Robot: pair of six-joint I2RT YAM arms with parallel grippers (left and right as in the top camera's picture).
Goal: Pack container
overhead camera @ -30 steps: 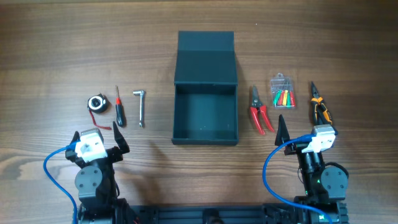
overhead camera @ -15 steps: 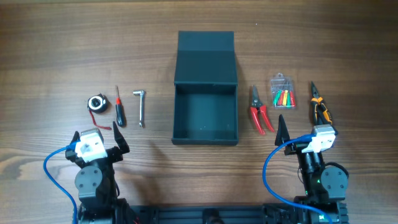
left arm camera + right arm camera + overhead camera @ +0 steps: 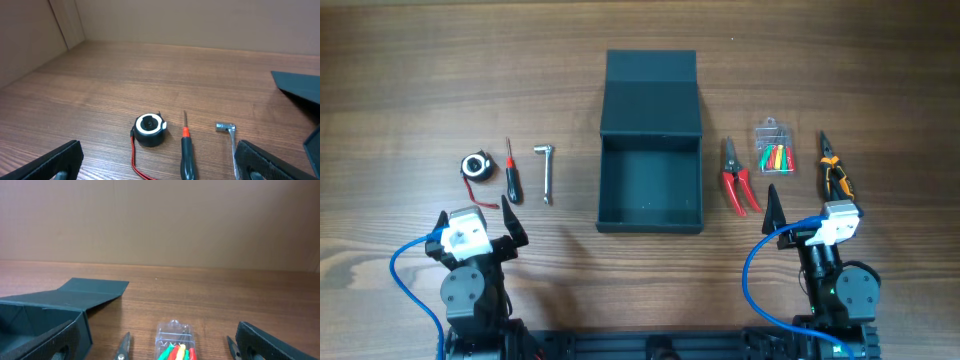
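One dark teal-grey rectangular container (image 3: 650, 190) is sitting mid-desk (lid lying open), with three tools (image 3: 510, 172) toward the left edge and three items (image 3: 776, 158) toward the right edge. The left gripper (image 3: 475, 212) and right gripper (image 3: 810, 205) are hovering spread wide, empty.

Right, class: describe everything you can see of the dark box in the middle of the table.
The container is a dark teal-grey rectangular box, matte, card-like in look. It stands open and empty on the wooden table, its hinged lid folded back behind it, a crease across it. Nothing else touches it: the red-handled cutters lie apart on one side, the L-shaped key on the other.
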